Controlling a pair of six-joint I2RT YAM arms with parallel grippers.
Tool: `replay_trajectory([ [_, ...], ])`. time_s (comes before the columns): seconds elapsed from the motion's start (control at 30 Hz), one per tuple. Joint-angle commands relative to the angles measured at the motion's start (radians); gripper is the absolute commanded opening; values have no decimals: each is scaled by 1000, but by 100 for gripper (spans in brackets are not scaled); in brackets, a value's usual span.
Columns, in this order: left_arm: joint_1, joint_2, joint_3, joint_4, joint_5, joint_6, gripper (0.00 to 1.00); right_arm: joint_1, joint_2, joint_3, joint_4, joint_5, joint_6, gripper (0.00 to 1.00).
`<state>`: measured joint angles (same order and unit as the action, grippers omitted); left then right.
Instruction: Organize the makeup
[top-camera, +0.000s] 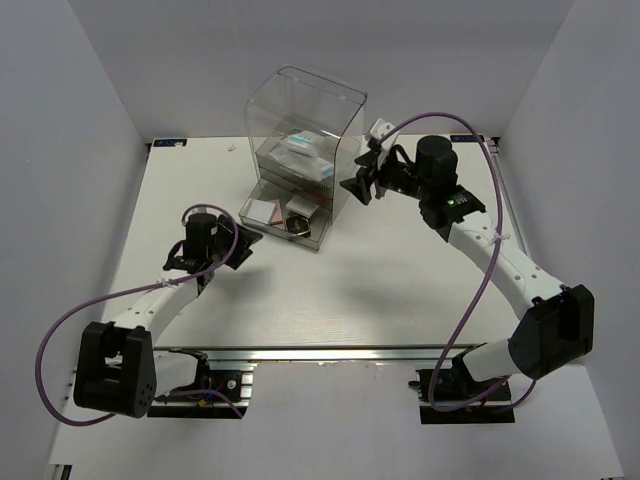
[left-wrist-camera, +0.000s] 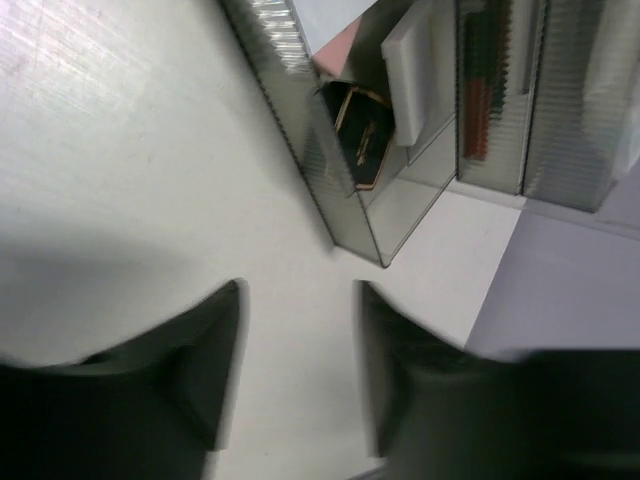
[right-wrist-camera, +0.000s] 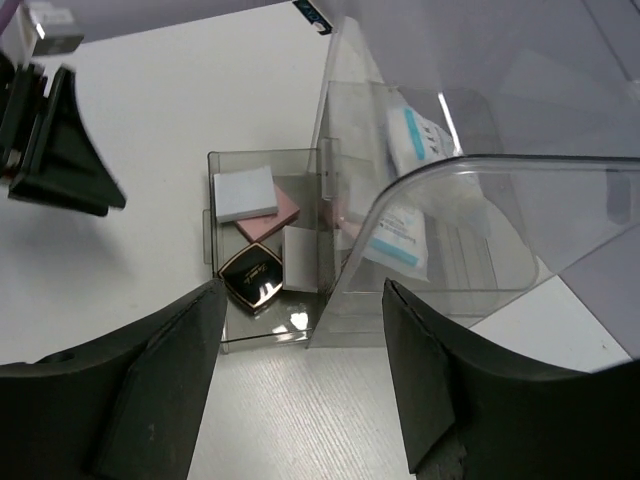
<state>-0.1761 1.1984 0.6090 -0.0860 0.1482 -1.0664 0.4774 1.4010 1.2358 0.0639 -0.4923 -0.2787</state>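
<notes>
The clear drawer box (top-camera: 300, 120) stands at the table's back middle with its bottom drawer (top-camera: 252, 212) pulled out. In that drawer lie a white pad (right-wrist-camera: 245, 192), a pink pad (right-wrist-camera: 277, 212), another white pad (right-wrist-camera: 300, 258) and the black square compact (right-wrist-camera: 252, 277). Two white blue-printed packets (right-wrist-camera: 400, 238) lie in the box above. Dark-red sticks (left-wrist-camera: 478, 95) show inside a closed drawer. My left gripper (top-camera: 243, 247) is open and empty, just left of the open drawer. My right gripper (top-camera: 358, 176) is open and empty, beside the box's right side.
The box's tall clear top (right-wrist-camera: 520, 200) rises close in front of my right gripper (right-wrist-camera: 302, 290). My left gripper (left-wrist-camera: 298, 290) hovers over bare white table (left-wrist-camera: 120, 180). White walls enclose the table on three sides.
</notes>
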Motion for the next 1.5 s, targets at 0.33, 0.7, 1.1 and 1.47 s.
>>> replay_trajectory([
  [0.33,-52,278,78,22,37,-64,16,-140,-45,56,93,26,242,9],
  [0.7,-88,547,349,-74,-18,-49,12,-214,-106,-70,122,21,266,0],
  [1.1,-91,691,514,17,-18,-127,26,-230,-106,-99,132,3,273,0],
  [1.47,-92,797,644,37,7,-148,40,-235,-103,-118,137,1,273,0],
])
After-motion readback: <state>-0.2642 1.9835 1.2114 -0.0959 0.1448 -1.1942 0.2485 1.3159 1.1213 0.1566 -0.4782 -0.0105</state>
